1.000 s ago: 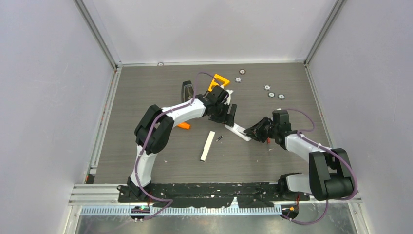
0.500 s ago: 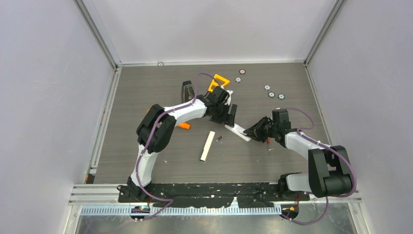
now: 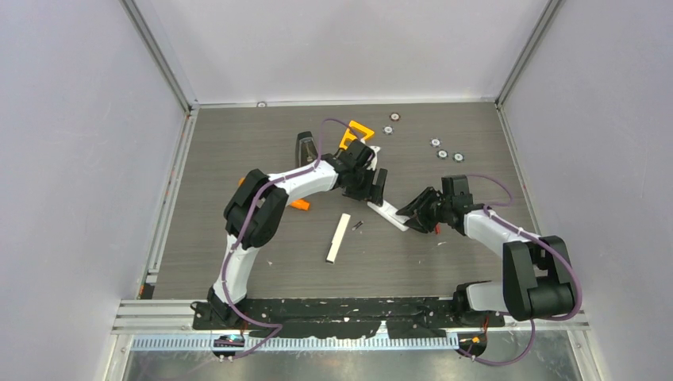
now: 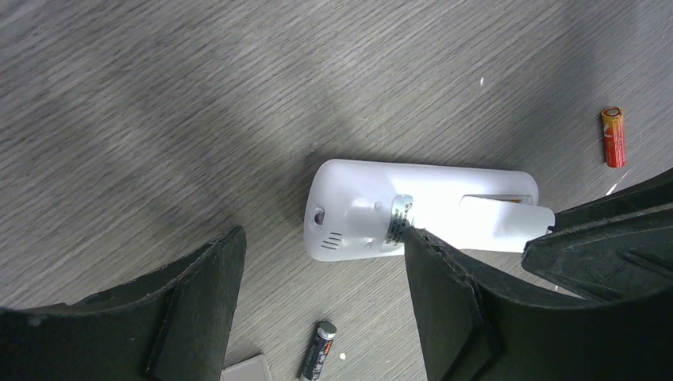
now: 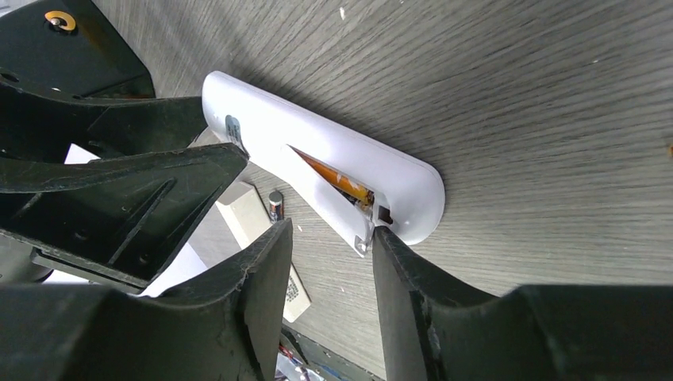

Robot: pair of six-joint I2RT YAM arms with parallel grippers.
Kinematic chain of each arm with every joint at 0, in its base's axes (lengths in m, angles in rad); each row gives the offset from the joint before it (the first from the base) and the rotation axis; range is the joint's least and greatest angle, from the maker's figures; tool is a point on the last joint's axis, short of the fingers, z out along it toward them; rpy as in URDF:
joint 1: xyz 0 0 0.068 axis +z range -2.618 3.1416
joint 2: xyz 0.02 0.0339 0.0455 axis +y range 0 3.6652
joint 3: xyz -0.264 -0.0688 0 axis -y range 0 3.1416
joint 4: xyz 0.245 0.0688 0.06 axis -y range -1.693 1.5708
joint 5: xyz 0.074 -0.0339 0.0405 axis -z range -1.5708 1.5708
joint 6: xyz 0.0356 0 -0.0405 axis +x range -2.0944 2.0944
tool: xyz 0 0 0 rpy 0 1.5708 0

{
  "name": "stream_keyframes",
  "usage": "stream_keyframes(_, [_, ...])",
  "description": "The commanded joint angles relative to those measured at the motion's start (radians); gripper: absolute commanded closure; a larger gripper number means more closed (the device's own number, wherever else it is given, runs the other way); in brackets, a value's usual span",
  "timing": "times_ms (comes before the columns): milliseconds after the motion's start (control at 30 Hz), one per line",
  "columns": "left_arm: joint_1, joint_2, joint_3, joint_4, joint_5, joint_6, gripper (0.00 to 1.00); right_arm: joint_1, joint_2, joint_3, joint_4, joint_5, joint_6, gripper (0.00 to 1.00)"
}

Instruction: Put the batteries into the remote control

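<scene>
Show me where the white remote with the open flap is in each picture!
Top external: the white remote lies slanted, a little right of the picture's middle.
Left wrist: the remote lies across the middle, flap end on the right.
Right wrist: the remote slants from upper left down to the middle, slot open.
Shared landmark: the dark grey battery lying close beside it, also at the bottom of the left wrist view and left of centre in the right wrist view.
</scene>
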Motion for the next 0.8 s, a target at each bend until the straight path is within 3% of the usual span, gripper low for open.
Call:
stream_keyframes(0, [0.007,0.016,0.047,0.008,0.003,0.008,0.26,0.002,-0.026,0.037,-0.086,0.048,-0.022,0.52])
stream_keyframes(367, [0.009,0.034,0.063,-0.009,-0.001,0.016,0.28,0.002,-0.046,0.099,-0.154,0.037,-0.023,0.51])
stream_keyframes(767, [0.013,0.041,0.068,-0.010,0.012,0.022,0.28,0.002,-0.007,0.122,-0.143,0.060,-0.052,0.73])
